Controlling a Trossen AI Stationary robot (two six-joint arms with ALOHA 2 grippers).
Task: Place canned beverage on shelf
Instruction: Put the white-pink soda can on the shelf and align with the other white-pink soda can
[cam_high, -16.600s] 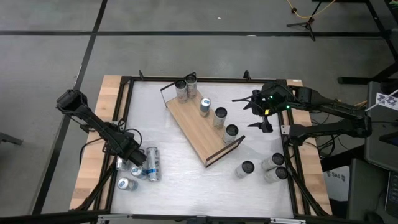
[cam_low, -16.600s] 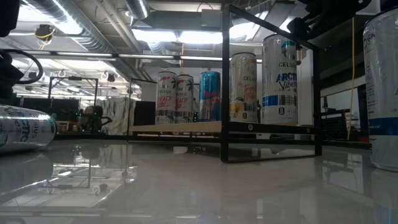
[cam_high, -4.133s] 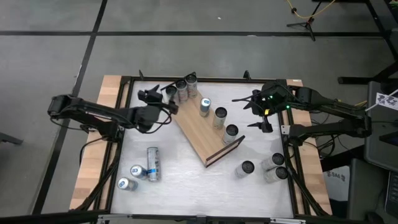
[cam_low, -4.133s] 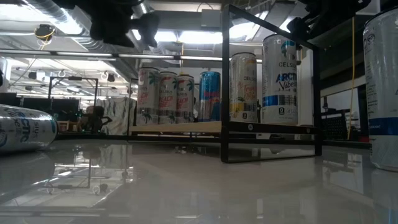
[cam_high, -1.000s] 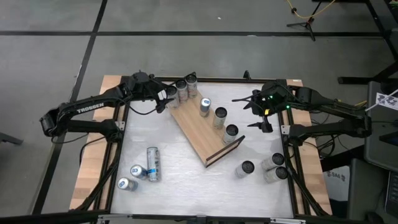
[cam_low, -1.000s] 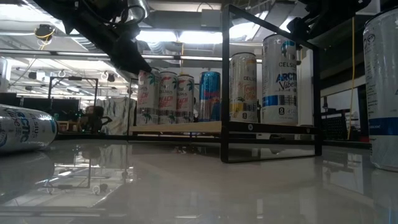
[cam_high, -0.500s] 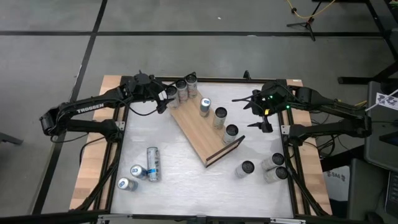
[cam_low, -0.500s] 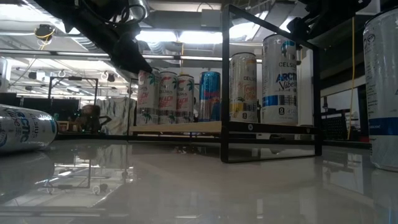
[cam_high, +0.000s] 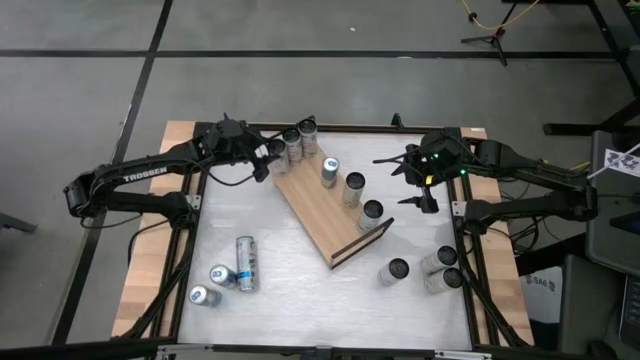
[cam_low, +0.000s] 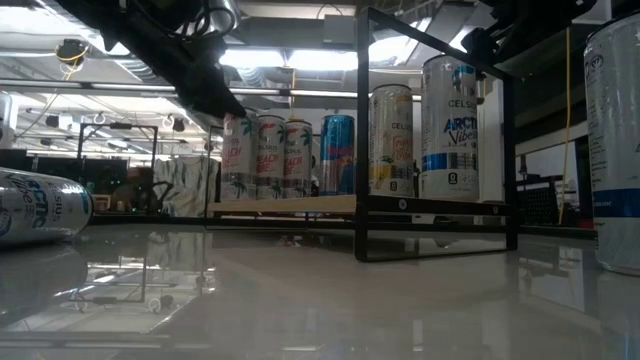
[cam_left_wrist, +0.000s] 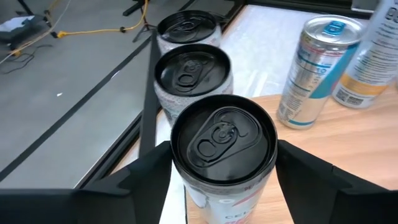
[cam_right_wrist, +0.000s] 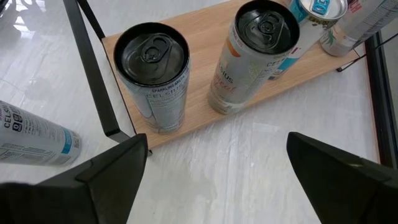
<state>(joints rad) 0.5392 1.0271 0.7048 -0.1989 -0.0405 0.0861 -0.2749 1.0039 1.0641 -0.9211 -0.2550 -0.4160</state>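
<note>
White tabletop framed in black rails fills your workspace, with grey floor beyond it. On it the shelf lies diagonally, far-left end to near-right end, carrying six upright cans.

Your task can stands upright at the shelf's far-left end, first in a row of three black-lidded cans hard against the wire rail. Expect it to be stiff-walled, smooth and a little slippery, and probably full, so top-heavy enough to tip if nudged high. Take any hold across the middle of the body, not the rim.

Your left gripper sits at that far-left end with a finger either side of this can. From the wrist view you can see no gap on either side, so the fingers meet the can's sides; whether they grip it cannot be told. That arm reaches in low from the left edge, forearm running across the table's far-left corner.

Your right gripper waits wide open and empty beyond the shelf's right side, looking down at the two cans on the near-right end. Spare cans remain on the table: three near-left, three near-right.
</note>
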